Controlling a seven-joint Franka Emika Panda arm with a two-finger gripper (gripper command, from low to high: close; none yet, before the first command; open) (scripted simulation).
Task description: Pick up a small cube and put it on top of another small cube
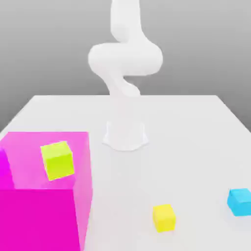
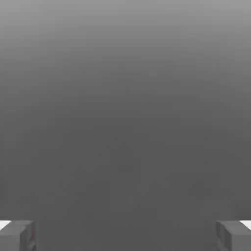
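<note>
1. The white arm (image 1: 125, 59) rises from its round base (image 1: 125, 135) at the middle of the white table (image 1: 196, 137), and what a coil: the lower link climbs up, swings into a fat elbow that bulges toward the exterior view's right, then the upper link shoots straight up out of the top of the picture
2. In the hand view the gripper (image 2: 125, 235) looks out at plain grey, with one grey fingertip (image 2: 17, 235) at one edge and the other (image 2: 234, 235) at the opposite edge: the fingers are spread wide apart, nothing between them
3. The small cube (image 1: 240, 201), cyan-blue, sits on the table at the far edge of the exterior view's right, near the front, partly cut by the picture's edge
4. The yellow cube (image 1: 163, 217) rests on the table toward the front, to the exterior view's left of the cyan one and well apart from it
5. A big magenta box (image 1: 44, 215) fills the front corner on the exterior view's left
6. A lime-green cube (image 1: 58, 160) sits on top of the magenta box, turned at an angle
7. The cyan and yellow cubes stand alone on the bare tabletop, neither stacked, and the arm is nowhere near them
</note>
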